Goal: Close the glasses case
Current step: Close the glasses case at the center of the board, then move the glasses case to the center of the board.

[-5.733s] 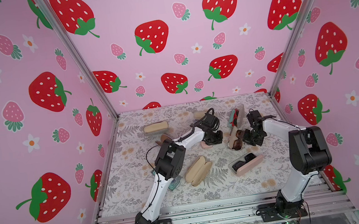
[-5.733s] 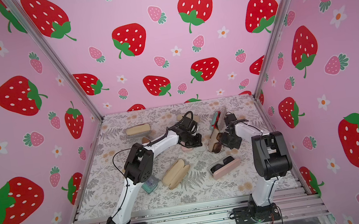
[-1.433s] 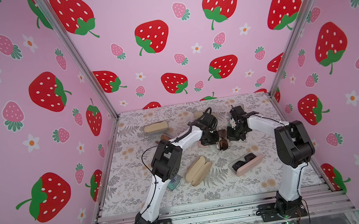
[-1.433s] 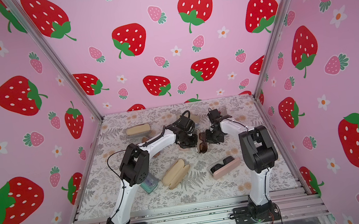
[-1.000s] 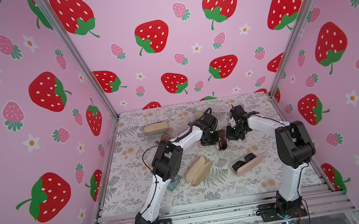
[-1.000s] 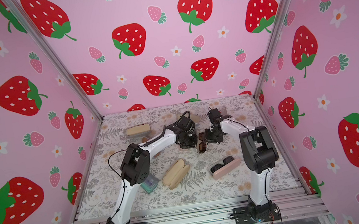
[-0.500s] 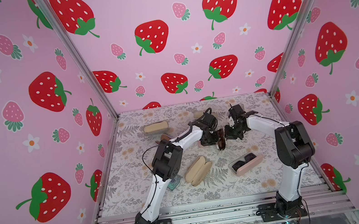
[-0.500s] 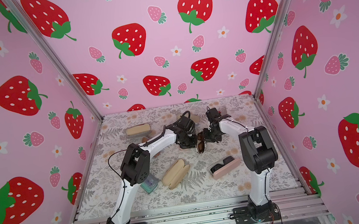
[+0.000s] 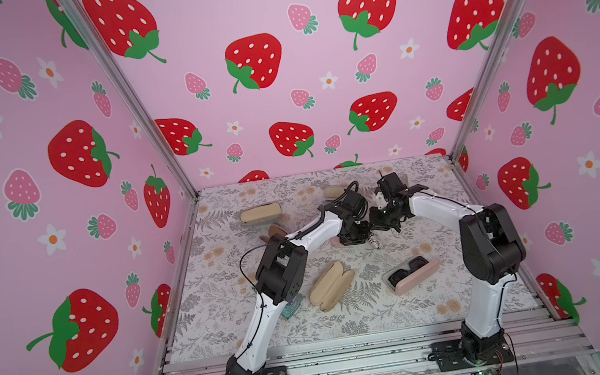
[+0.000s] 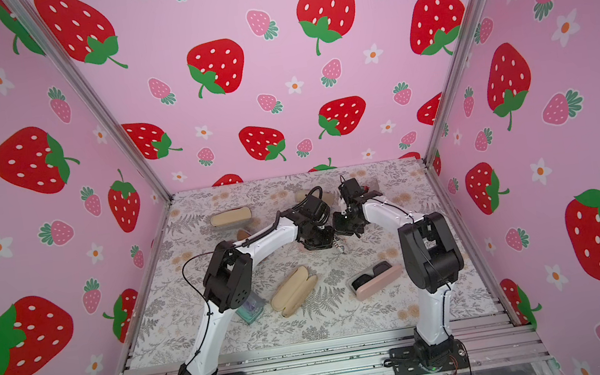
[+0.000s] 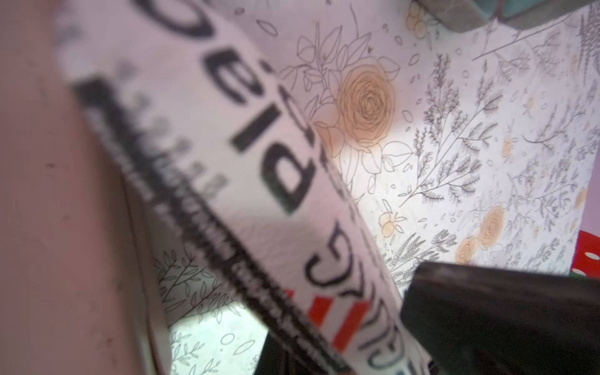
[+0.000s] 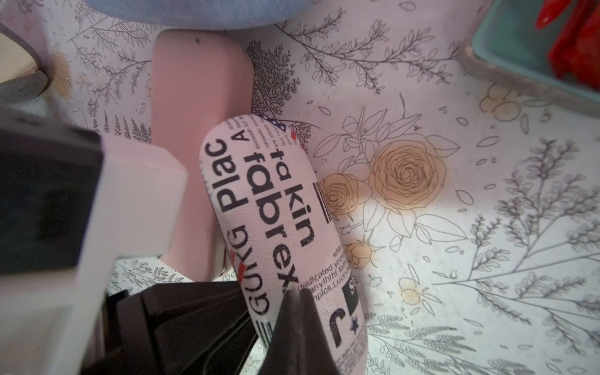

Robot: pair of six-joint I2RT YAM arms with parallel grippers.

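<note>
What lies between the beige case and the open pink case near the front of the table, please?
Only bare floral tablecloth separates the beige case from the open pink case, as both top views show.

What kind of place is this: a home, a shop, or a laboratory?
Probably a laboratory test booth, not a home: two robot arms are bolted to aluminium rails, printed strawberry panels enclose a floral table, and several glasses cases lie on it.

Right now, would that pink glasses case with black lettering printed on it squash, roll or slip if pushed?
Probably stiff: the pink printed glasses case shows no dent under the shut right gripper. Its rounded shell might rock, but its long shape should resist rolling. The grained, leather-like skin looks grippy, not slippery.
</note>
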